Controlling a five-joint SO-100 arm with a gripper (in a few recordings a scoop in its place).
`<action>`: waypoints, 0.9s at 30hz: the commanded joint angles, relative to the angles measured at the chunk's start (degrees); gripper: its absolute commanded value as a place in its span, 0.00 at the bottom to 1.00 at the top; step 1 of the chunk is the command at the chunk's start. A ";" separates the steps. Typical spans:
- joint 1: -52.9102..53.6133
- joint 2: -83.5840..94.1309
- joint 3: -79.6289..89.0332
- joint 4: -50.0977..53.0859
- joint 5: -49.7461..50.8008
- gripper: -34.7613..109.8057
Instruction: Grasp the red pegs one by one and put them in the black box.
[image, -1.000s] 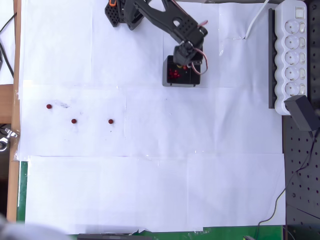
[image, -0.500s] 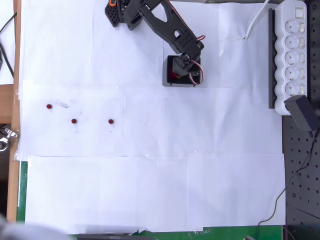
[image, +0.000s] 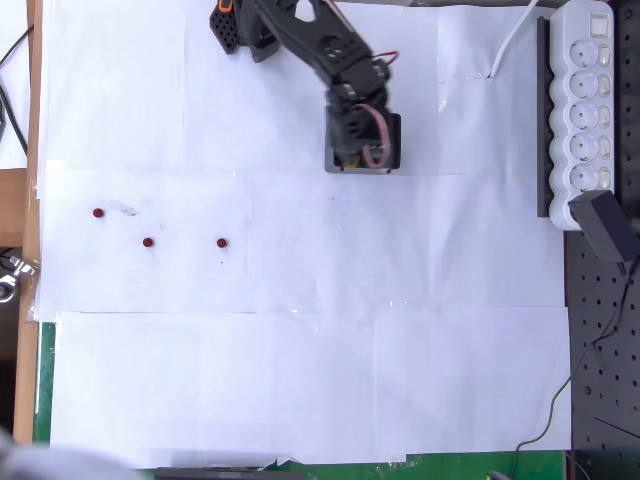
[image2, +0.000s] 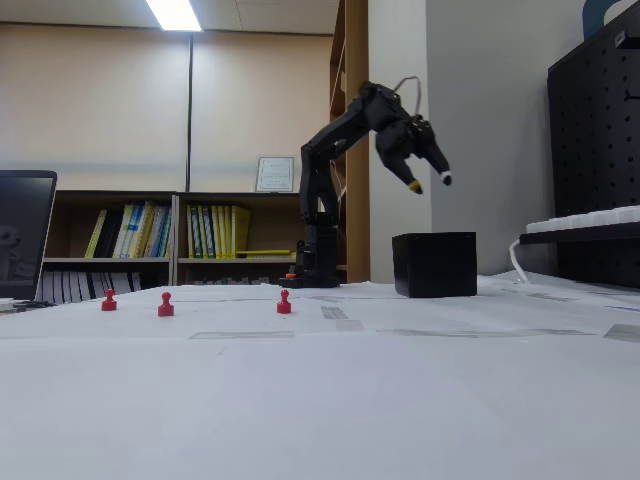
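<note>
tool raised above the black box, three red pegs out on the paper

in the fixed view the tool (image2: 429, 183) hangs in the air well above the black box (image2: 434, 264), tilted downward and toward the right of the picture. its two tips, one yellowish and one whitish, stand a little apart with nothing between them. in the overhead view the tool (image: 361, 148) lies over the box (image: 393, 135), covering most of the box's opening, so what lies inside cannot be made out.

the box sits on the white paper covering the desk (image: 300, 380), just to the right of the arm's base (image2: 316, 270) in the fixed view, near the top centre of the overhead view.

three red pegs stand upright on the paper, well apart from the box. in the overhead view they form a loose row at the left: the left peg (image: 97, 212), the middle peg (image: 147, 242) a little lower, and the right peg (image: 221, 242) level with the middle one. in the fixed view the same three show as the left peg (image2: 108, 300), the middle peg (image2: 165, 304) and the right peg (image2: 284, 301), each apart from the others.

a white power strip (image: 585, 110) lies along the right edge of the desk in the overhead view, well apart from the box.
</note>
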 joint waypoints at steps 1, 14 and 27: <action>7.12 -5.62 -12.66 -13.54 10.28 0.35; 22.94 4.75 -38.94 -61.96 22.06 0.35; 27.77 21.18 -37.44 -80.16 23.20 0.35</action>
